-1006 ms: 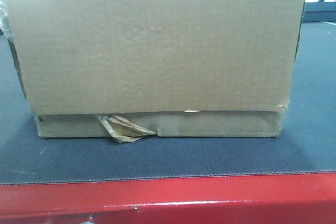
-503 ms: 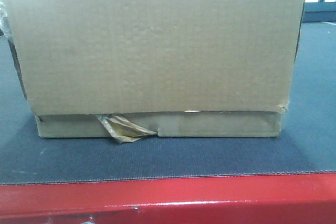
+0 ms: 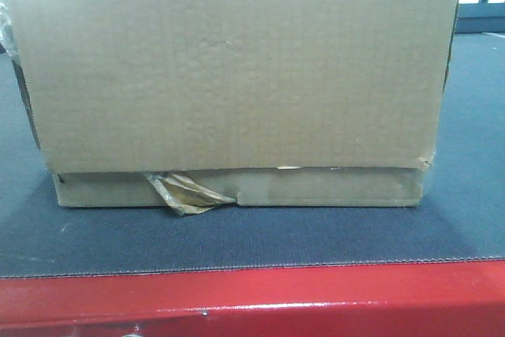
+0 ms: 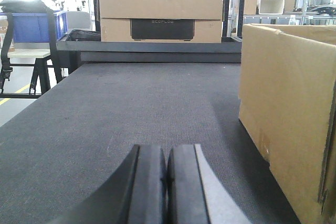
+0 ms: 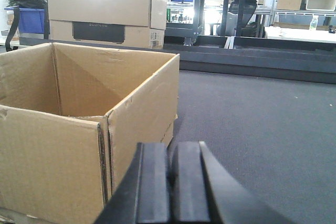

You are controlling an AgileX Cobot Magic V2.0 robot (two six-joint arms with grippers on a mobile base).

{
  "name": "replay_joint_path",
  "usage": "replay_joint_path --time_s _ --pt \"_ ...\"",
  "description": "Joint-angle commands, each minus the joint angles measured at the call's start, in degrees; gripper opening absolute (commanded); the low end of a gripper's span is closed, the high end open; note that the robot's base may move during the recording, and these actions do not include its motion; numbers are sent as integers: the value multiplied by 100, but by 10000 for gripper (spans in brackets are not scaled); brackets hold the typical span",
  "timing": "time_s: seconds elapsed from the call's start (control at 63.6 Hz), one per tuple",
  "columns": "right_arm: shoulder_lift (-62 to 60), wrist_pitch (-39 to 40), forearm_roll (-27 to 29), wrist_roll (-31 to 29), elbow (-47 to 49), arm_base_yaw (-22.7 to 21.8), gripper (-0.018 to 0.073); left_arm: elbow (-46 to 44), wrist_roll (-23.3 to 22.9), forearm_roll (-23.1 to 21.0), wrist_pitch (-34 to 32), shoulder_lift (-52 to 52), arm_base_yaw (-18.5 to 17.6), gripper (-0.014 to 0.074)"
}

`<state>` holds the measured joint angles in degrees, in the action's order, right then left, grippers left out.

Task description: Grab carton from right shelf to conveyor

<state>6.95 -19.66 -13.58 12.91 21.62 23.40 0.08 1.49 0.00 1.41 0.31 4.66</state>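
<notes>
Open-topped brown corrugated cardboard carton [image 3: 237, 76] sits on dark grey belt [image 3: 237, 238], filling front view; looks empty, so prob. light, walls stiff but dented, best squeezed on opposite side walls. Left gripper [image 4: 167, 192] and right gripper [image 5: 170, 192] both closed, holding nothing, carton betw. them.
</notes>
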Motion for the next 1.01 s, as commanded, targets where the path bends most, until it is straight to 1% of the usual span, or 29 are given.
replay_joint_path --time_s 0.0,0.173,0.204,0.236,0.283,0.314,0.33,0.377,0.456,0.519,0.582,0.66,0.77,0.865,0.912,0.99 --pt "-20 121 -35 5 -3 -29 -53 -8 9 -35 -106 -31 3 12" --pt "-20 21 -21 5 -3 -90 -53 -8 9 -35 -106 -31 3 12" --pt "-20 -6 93 -90 -3 -164 -53 -8 9 -35 -106 -31 3 12" --pt "-20 -6 298 -374 -3 -276 -53 -8 9 -35 -106 -31 3 12" --pt "-20 -16 727 -875 -16 -550 -53 -8 9 -35 -106 -31 3 12" --pt "-20 0 1108 -1227 -40 -743 -53 -8 9 -35 -106 -31 3 12" --pt "-20 53 1298 -1512 -75 -897 -53 -8 9 -35 -106 -31 3 12" --pt "-30 157 1626 -1788 -157 -1266 -53 -8 9 -35 -106 -31 3 12" --pt "-29 436 1830 -1864 -426 -1850 -53 -8 9 -35 -106 -31 3 12" --pt "-29 623 1920 -1864 -665 -2183 -53 -8 9 -35 -106 -31 3 12" --pt "-99 766 1993 -1864 -895 -2389 -53 -8 9 -35 -106 -31 3 12" --pt "-306 1016 2007 -1864 -1236 -2527 -53 -8 9 -35 -106 -31 3 12" --pt "-695 1413 2007 -1864 -1715 -2540 -53 -8 9 -35 -106 -31 3 12" --pt "-695 1874 2007 -1864 -2149 -2552 -53 -8 9 -35 -106 -31 3 12" --pt "-695 2097 2007 -1864 -2162 -2552 -53 -8 9 -35 -106 -31 3 12" --pt "-695 1804 1984 -1864 -2162 -2552 -53 -8 9 -35 -106 -31 3 12"
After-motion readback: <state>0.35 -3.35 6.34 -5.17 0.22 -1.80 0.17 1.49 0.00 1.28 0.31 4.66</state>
